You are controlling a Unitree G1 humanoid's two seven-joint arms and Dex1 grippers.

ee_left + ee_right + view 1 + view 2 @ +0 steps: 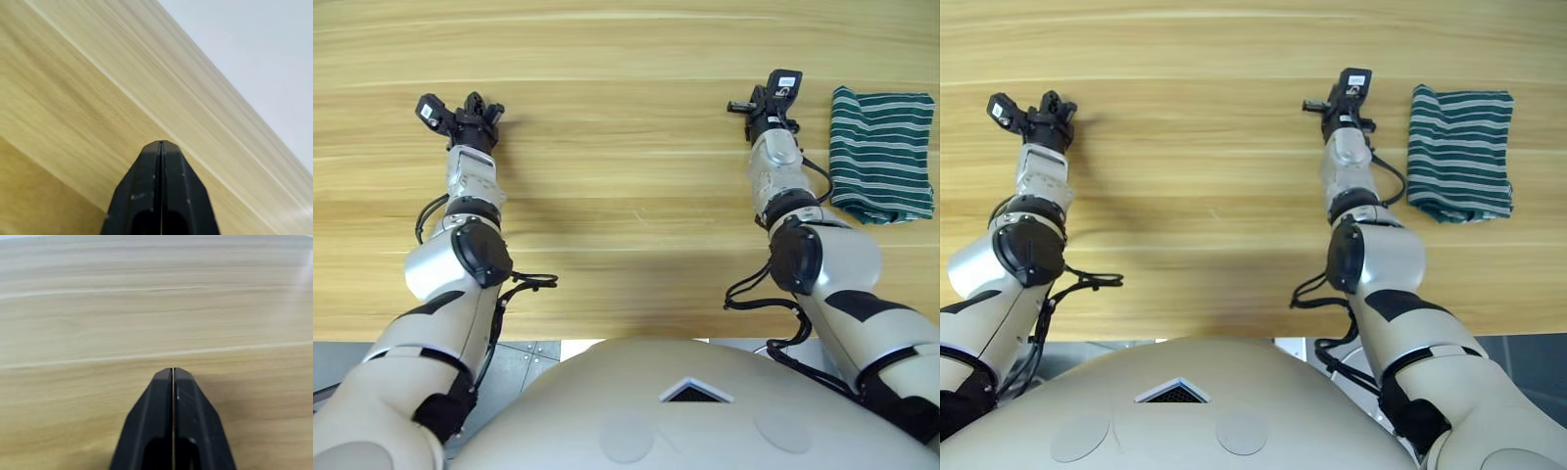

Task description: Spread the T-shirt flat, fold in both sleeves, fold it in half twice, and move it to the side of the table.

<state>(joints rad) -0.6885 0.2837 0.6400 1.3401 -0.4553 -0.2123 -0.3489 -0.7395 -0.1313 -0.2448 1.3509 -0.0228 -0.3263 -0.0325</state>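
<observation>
The green T-shirt [882, 154] with white stripes lies folded into a small rectangle at the right side of the wooden table [626, 196]. My right gripper [766, 98] hovers just left of it, apart from the cloth, and its black fingers [172, 396] are pressed together with nothing between them. Far over on the left of the table my left gripper [480, 106] rests above bare wood. Its fingers [161, 166] are likewise closed on nothing.
Bare wood stretches between the two arms and across the far half of the table. The near edge of the table [626, 338] runs just in front of my elbows. The far table edge [234, 93] meets a pale background.
</observation>
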